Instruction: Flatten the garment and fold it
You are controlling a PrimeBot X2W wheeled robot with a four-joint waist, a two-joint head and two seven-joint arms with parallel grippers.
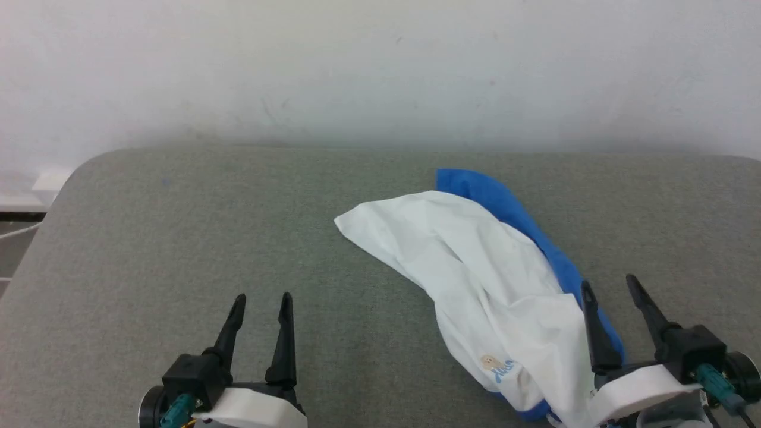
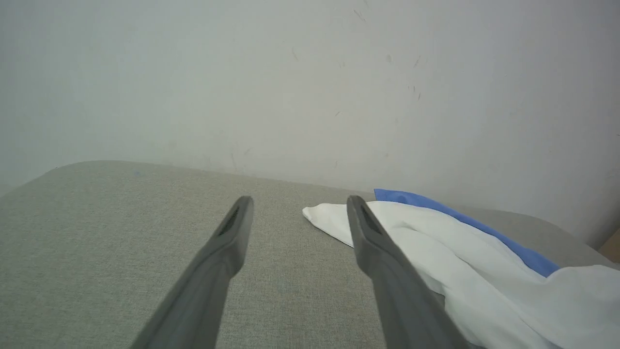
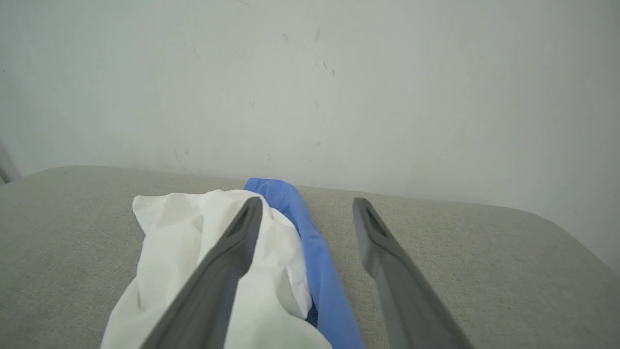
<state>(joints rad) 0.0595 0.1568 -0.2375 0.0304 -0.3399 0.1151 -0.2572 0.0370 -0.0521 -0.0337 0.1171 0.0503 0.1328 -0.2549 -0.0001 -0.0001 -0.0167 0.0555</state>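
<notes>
Grey surface (image 1: 178, 226) bears the garment (image 1: 475, 267) while left gripper (image 1: 263, 295) and right gripper (image 1: 609, 280) gape empty.

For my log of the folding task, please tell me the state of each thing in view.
garment: crumpled heap on the grey surface, neither flat nor folded
left gripper: open, empty, apart from the garment
right gripper: open, empty, by the garment's near end
</notes>
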